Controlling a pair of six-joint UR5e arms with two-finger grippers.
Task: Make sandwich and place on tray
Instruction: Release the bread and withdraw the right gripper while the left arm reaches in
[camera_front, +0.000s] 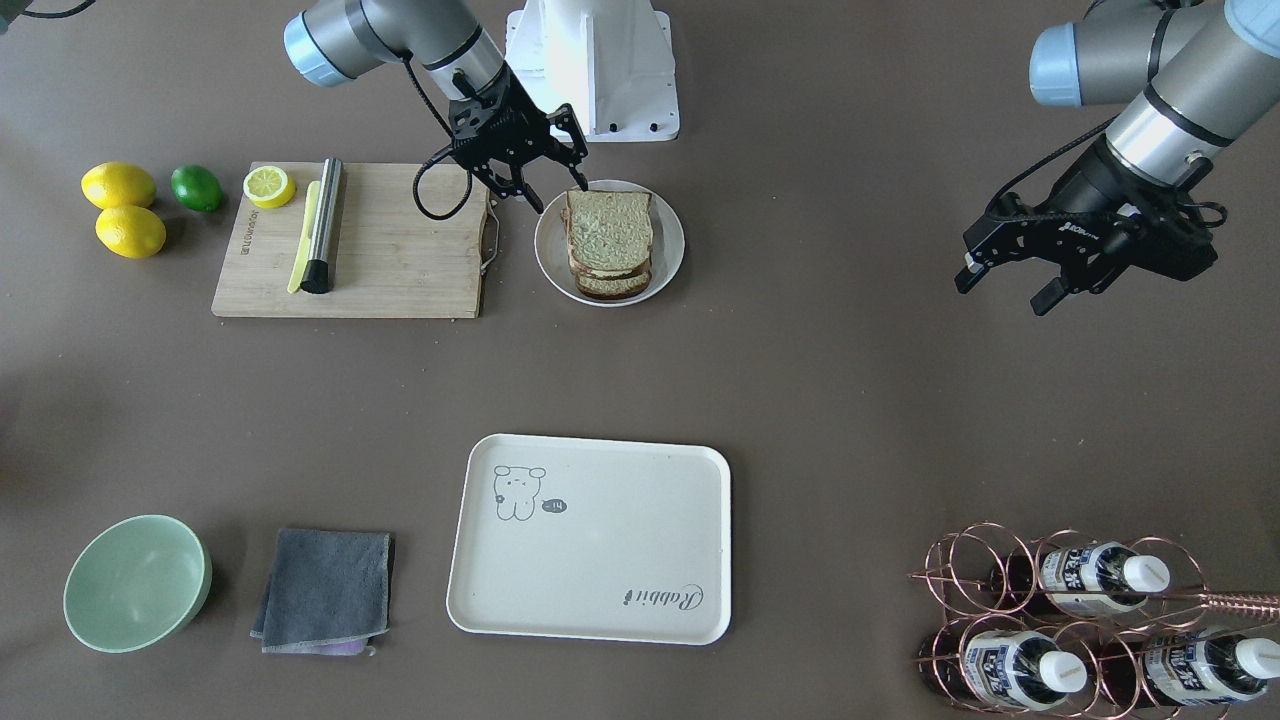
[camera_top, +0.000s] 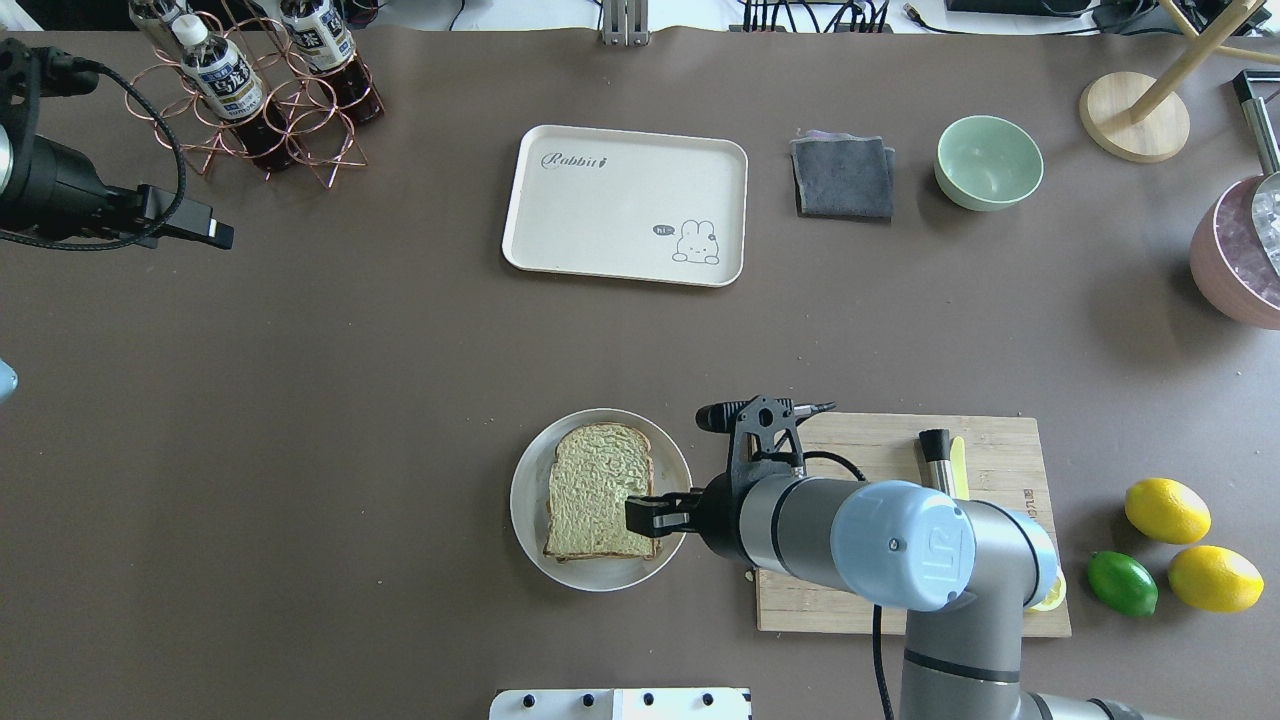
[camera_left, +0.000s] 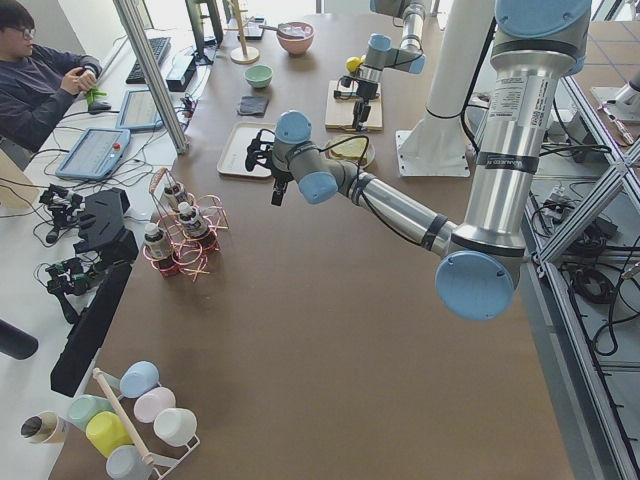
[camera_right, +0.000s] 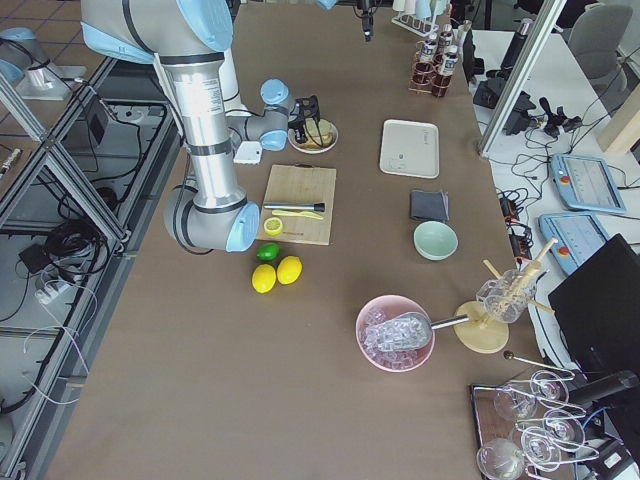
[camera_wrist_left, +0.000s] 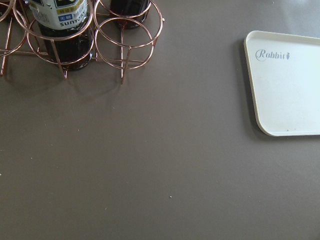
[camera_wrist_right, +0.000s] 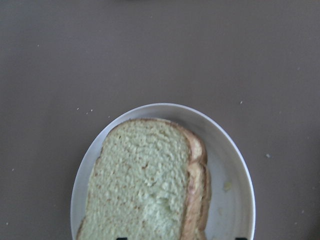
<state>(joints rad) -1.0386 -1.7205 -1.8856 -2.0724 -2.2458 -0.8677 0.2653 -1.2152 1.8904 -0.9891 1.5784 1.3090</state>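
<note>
The sandwich (camera_front: 608, 235) is a stack of crusted, greenish-tan toast slices on a round white plate (camera_front: 670, 240). It also shows in the overhead view (camera_top: 595, 490) and the right wrist view (camera_wrist_right: 145, 185). No egg shows. My right gripper (camera_front: 560, 197) is open, its jaws spread over the plate's edge nearest the robot, just above the stack. The cream tray (camera_front: 590, 540) with the "Rabbit" script lies bare toward the operators' side. My left gripper (camera_front: 1003, 288) is open and empty, hovering far to the side near the bottle rack.
A wooden cutting board (camera_front: 400, 260) with a knife (camera_front: 322, 225) and a lemon half (camera_front: 269, 186) lies beside the plate. Two lemons (camera_front: 120, 205) and a lime (camera_front: 196, 187) sit beyond it. A green bowl (camera_front: 137, 582), a grey cloth (camera_front: 325, 588) and a copper bottle rack (camera_front: 1090, 620) line the operators' edge.
</note>
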